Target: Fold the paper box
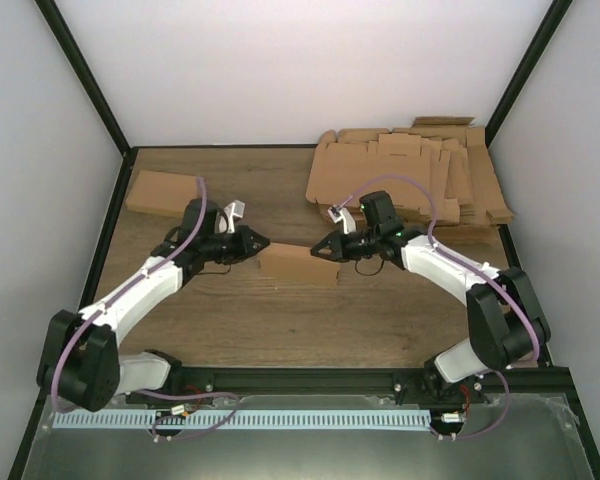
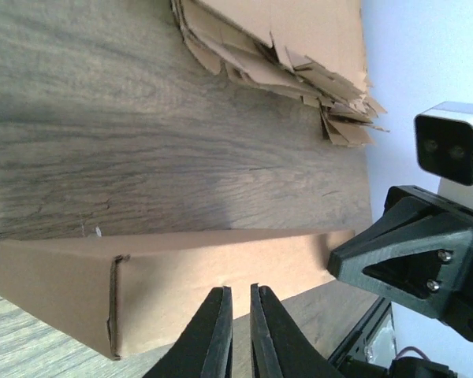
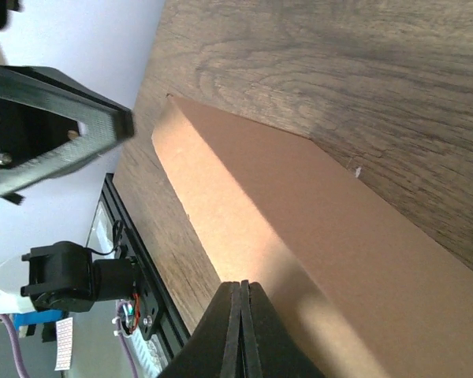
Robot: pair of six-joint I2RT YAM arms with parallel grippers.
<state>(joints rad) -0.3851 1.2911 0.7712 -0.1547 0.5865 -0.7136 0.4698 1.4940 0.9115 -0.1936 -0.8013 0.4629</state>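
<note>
**Item 1: paper box** (image 1: 298, 267). Plain brown cardboard, folded into a long, shallow, closed rectangular box. It lies flat on the wooden table (image 1: 280, 335) at mid-table, between the two gripper tips. In the left wrist view a tucked end panel with a visible seam faces the camera.

**Item 2: left gripper** (image 1: 263, 243). Black, at the box's left end. In its own wrist view the fingers (image 2: 217, 331) stand almost together with only a thin slit between them, and nothing lies in the slit. The tips sit in front of the box's long side. Whether they touch it cannot be told.

**Item 3: right gripper** (image 1: 317, 246). Black, at the far edge of the box, right of its middle. In its own wrist view the fingers (image 3: 231, 331) are pressed fully together and grip nothing. The tips lie over the box's broad brown face. The left wrist view shows the black tip right against the far end of the box. Contact looks likely but is not certain.

**Item 4: pile of flat cardboard sheets** (image 1: 410, 175). Brown die-cut blanks with ragged tab edges, stacked loosely in the far right corner of the table, well apart from the box.

**Item 5: second folded brown box** (image 1: 163, 192). It lies flat at the far left of the table, beyond the left arm.

**Item 6: wrist camera** (image 2: 449, 142). A grey housing with two lenses, mounted above the right gripper, seen from the left wrist.
</note>
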